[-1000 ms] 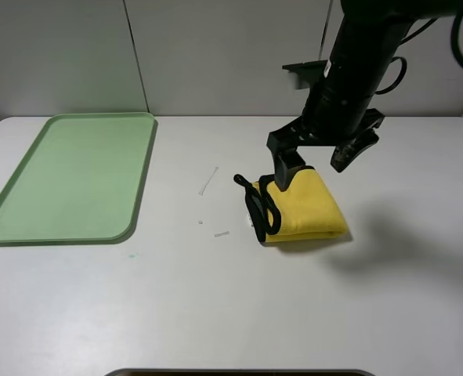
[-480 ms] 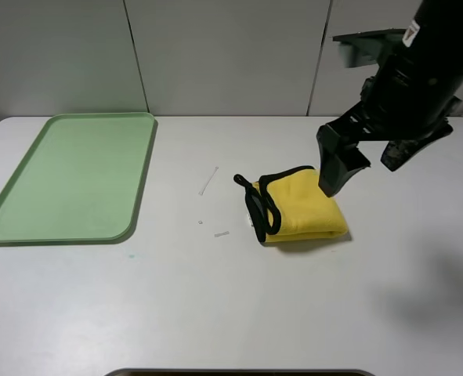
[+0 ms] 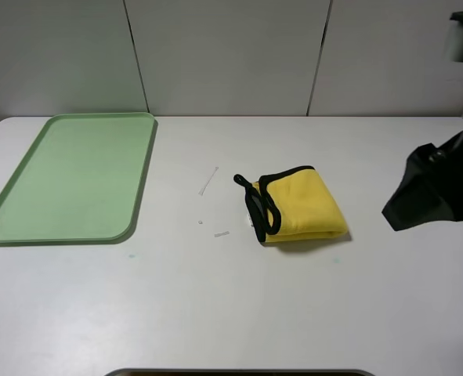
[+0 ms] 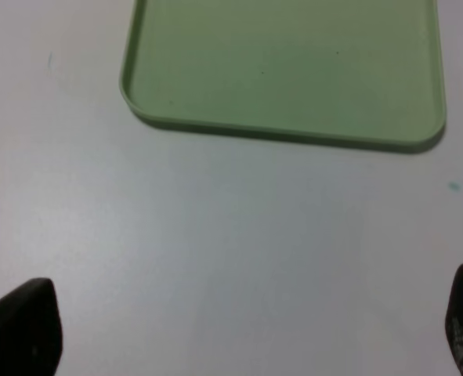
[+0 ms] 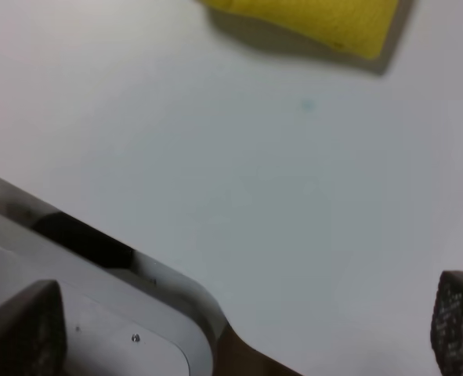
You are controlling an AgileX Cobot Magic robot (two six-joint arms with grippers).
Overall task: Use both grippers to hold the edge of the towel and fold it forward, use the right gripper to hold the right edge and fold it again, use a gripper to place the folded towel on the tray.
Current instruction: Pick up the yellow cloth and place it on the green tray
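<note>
**A:** Where is the towel (image 3: 298, 205) lying right now?

**B:** It is lying folded into a thick yellow bundle on the table (image 3: 215, 305), well to the right of the tray (image 3: 70, 176) and not touching it. Its black edge (image 3: 256, 207) is bunching along the side facing the tray.

**A:** Is anything sitting on the tray?

**B:** No, the tray is showing only its bare green floor. A few small white scraps (image 3: 208, 180) are lying on the table between the tray and the towel.

**A:** What is the right gripper (image 5: 239, 329) doing?

**B:** It is hanging above the table on the far side of the towel from the tray, well apart from the cloth. Its fingers are standing wide apart and gripping nothing. Its own camera is catching just a yellow corner of the towel.

**A:** And the left gripper (image 4: 243, 325)?

**B:** It is hovering over bare table just off a short rim of the tray. It is spread wide too, with only white table showing between the two dark fingertips. It is touching neither the tray nor the towel.
</note>
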